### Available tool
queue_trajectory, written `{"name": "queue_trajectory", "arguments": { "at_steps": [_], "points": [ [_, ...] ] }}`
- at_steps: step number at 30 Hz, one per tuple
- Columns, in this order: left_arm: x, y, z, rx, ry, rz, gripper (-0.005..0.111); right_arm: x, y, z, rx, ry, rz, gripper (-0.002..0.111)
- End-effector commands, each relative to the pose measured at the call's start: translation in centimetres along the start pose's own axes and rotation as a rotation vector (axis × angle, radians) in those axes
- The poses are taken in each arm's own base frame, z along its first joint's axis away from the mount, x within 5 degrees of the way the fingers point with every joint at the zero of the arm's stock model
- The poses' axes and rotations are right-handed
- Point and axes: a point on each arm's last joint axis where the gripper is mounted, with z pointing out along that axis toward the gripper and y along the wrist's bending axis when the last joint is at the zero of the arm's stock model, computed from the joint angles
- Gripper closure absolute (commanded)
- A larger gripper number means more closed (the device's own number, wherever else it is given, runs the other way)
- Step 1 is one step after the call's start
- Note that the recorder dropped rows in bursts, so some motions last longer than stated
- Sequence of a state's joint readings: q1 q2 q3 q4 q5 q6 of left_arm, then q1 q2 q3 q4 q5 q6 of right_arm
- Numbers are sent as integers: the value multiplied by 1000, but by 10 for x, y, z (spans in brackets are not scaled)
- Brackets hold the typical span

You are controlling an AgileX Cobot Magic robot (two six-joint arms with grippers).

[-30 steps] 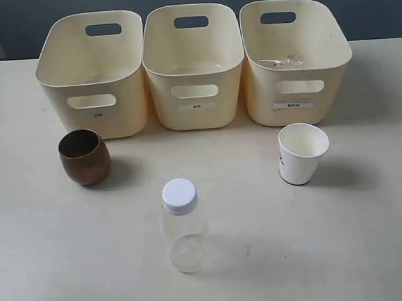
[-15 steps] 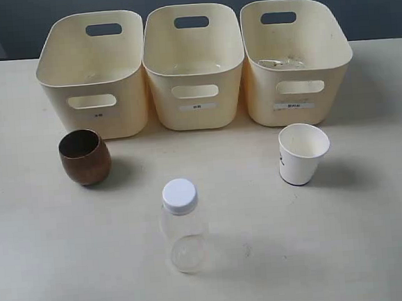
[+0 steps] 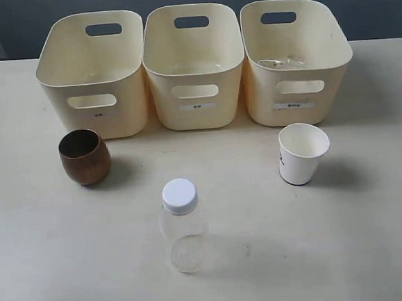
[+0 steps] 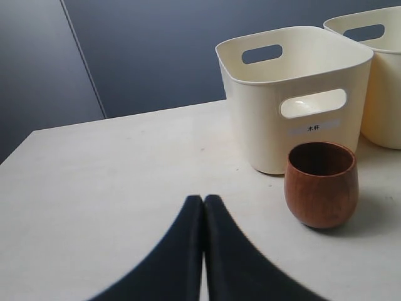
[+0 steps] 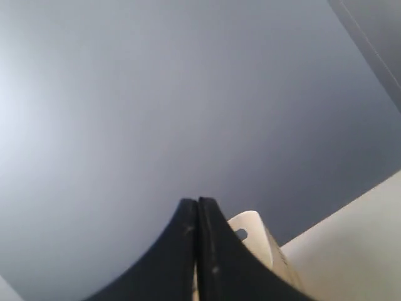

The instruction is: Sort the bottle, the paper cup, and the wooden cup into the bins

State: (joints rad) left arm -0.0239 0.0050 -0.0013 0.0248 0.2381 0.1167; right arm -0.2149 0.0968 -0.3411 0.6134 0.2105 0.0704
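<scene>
Eyeing the wooden cup [image 4: 321, 183], upright on the scene's left, just beyond my left gripper [image 4: 203, 200] (jaws pressed together), I judge this arm nearer.

A pale cream table [image 3: 50, 274] carries everything. Three cream-yellow bins [image 3: 162, 105] stand on it in a close row, all upright. The wooden cup [image 3: 84, 158] stands on the bare top a little beyond the pressed-together fingertips of the left gripper [image 4: 203, 198], off to one side, with the end bin farther out behind it. The bottle [image 3: 183, 225] and the paper cup [image 3: 301, 155] also stand upright, well apart from each other. How they lie from the fingers cannot be told.
</scene>
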Motion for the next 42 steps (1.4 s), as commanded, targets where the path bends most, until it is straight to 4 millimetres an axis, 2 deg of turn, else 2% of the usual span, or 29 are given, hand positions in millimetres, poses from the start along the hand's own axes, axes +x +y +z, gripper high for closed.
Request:
{"name": "queue_trajectory", "arguments": {
  "at_steps": [1, 4, 5, 9, 14, 16, 19, 23, 26, 30, 33, 39, 42],
  "points": [
    [0, 0, 0, -2, -2, -3, 107, -3, 17, 16, -75, 150, -24, 109],
    [0, 0, 0, -2, -2, -3, 107, 5, 23, 39, -128, 302, 30, 109],
    [0, 0, 0, -2, -2, -3, 107, 7, 26, 56, -166, 373, 63, 109],
    [0, 0, 0, -2, -2, -3, 107, 5, 45, 97, -314, 548, 207, 109],
    [0, 0, 0, -2, -2, -3, 107, 9, 44, 131, -386, 632, 149, 109],
    [0, 0, 0, -2, -2, -3, 107, 14, 52, 131, -569, 705, 33, 109],
    [0, 0, 0, -2, -2, -3, 107, 17, 58, 132, -735, 751, -62, 109],
    [0, 0, 0, -2, -2, -3, 107, 25, 61, 127, -755, 798, -174, 109],
    [0, 0, 0, -2, -2, -3, 107, 40, 67, 123, -748, 851, -307, 109],
    [0, 0, 0, -2, -2, -3, 107, 64, 79, 117, -751, 916, -482, 109],
    [0, 0, 0, -2, -2, -3, 107, 84, 92, 108, -821, 962, -602, 109],
    [0, 0, 0, -2, -2, -3, 107, 121, 110, 98, -932, 1015, -739, 108],
    [0, 0, 0, -2, -2, -3, 107, 135, 112, 100, -933, 1015, -808, 94]
  ]
}}
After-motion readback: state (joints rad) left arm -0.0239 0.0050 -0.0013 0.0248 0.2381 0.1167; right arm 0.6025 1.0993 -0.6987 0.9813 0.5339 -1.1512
